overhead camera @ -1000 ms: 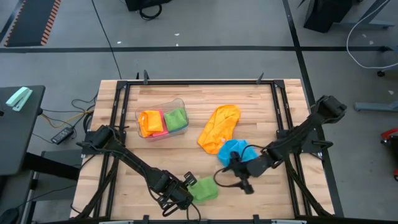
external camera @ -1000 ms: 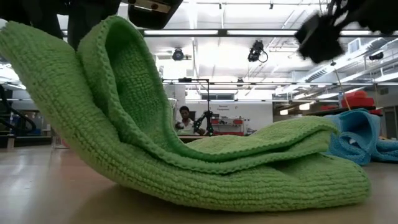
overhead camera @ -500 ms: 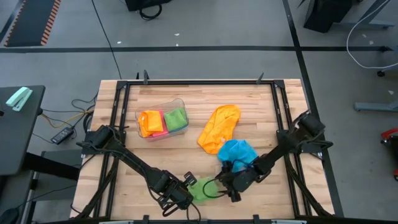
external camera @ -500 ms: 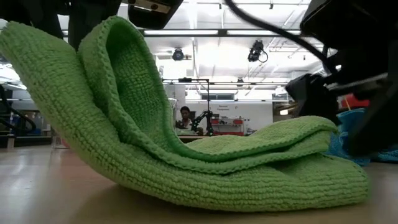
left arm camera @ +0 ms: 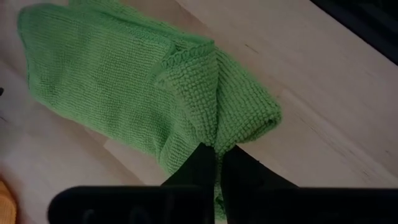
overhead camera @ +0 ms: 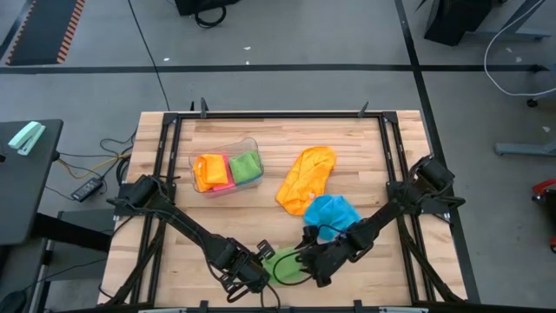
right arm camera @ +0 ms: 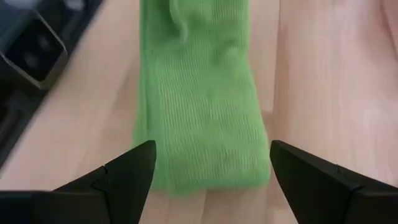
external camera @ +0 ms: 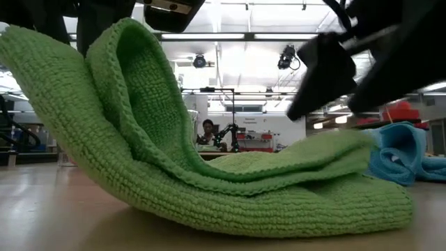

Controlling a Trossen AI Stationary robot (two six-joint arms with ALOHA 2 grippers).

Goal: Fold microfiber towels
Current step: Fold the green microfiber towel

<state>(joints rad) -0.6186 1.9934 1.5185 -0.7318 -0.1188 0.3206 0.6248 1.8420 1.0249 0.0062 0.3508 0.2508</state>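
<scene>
At the left of the wooden table (overhead camera: 365, 148), toward the far side, a clear plastic tub (overhead camera: 228, 168) holds folded cloths: an orange one (overhead camera: 210, 170), a green one (overhead camera: 245, 164) and a strip of pink (overhead camera: 222, 187) showing between them at the near edge. Near the front edge, left of centre, the left gripper (overhead camera: 261, 270) has its fingers pressed together, pinching the left corner of a green towel (overhead camera: 285, 264) and holding that edge lifted off the wood; in the left wrist view the two dark fingers (left arm camera: 200, 163) meet on a bunched fold of the cloth (left arm camera: 124, 87). From the low view the towel (external camera: 209, 181) rises steeply on its left side and lies flat in doubled layers toward the right. Just to the right of it, the right gripper (overhead camera: 306, 261) hovers over the towel's right end with its fingers spread wide, one finger (right arm camera: 127, 168) on each side of the cloth (right arm camera: 199, 106), not closed on it. Farther right and a little back lies a crumpled sky blue towel (overhead camera: 332, 211), touching a loose orange towel (overhead camera: 306, 176) that stretches toward the table's centre.
</scene>
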